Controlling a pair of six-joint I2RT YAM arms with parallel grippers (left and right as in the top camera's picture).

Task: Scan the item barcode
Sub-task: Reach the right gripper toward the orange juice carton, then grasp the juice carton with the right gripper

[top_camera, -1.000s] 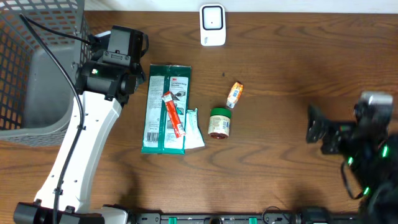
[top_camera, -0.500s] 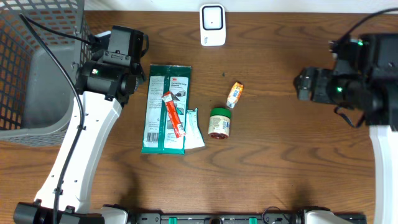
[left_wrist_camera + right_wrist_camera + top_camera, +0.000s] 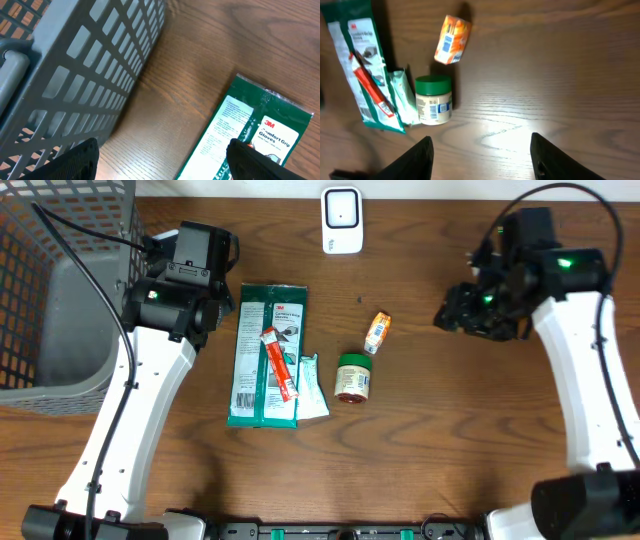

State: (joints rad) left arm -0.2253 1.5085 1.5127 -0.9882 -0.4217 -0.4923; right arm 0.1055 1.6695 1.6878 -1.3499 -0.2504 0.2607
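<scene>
Nothing is being scanned yet: the right gripper (image 3: 480, 145) is hovering, jaws spread and empty, right of the jar (image 3: 353, 377); the left gripper (image 3: 162, 150) is hanging unclenched and empty, left of it.

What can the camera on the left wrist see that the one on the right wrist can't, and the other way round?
Only the left wrist: the grey basket. Only the right wrist: the green-lidded jar, the orange packet and a pale sachet. Both: the green glove pack, the red tube and the wooden table.
</scene>
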